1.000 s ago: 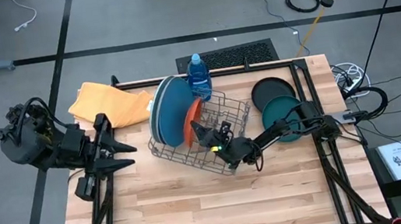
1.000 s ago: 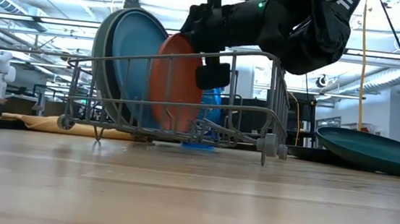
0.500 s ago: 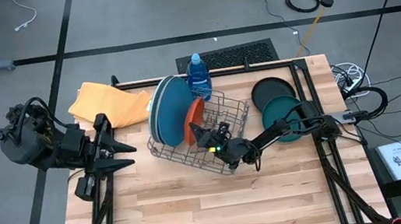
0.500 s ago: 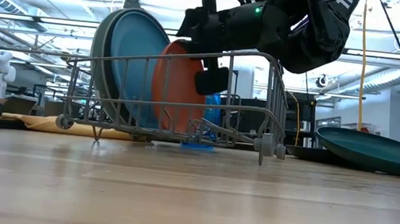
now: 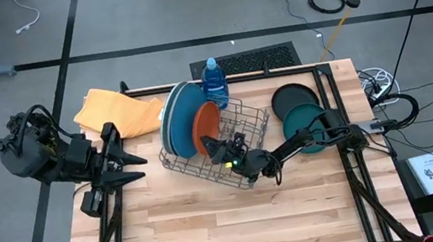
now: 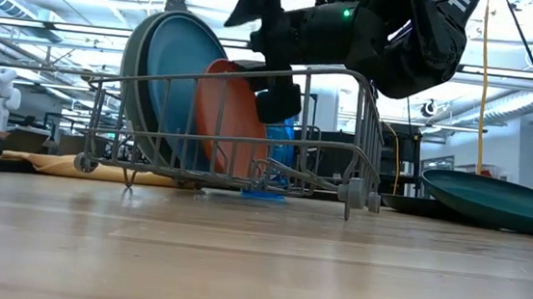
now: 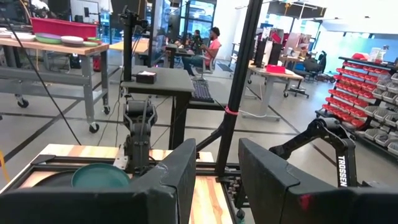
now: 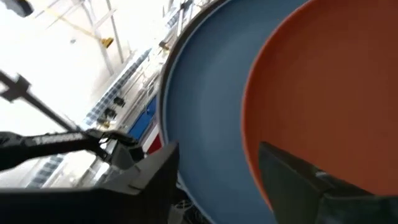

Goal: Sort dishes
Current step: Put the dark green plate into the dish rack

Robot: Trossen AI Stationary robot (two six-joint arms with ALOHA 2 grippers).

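From above, your right gripper (image 5: 215,148) sits over the wire rack (image 5: 244,138), fingers spread apart, just beside the orange plate (image 5: 205,122) leaning on the blue plate (image 5: 180,113). The table-level camera shows more of the grey plate (image 6: 130,70) behind them (just a rim overhead). Your left gripper (image 5: 128,169) waits open at the table's left edge.

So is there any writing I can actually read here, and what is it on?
"TROSSEN": white letters running down the far arm, seen in the left wrist view.
Label on the blue bottle: too small to read.
Print on the white booklet beside the table: too small to read.
White lettering on a dark bar in the right wrist view: blurred.
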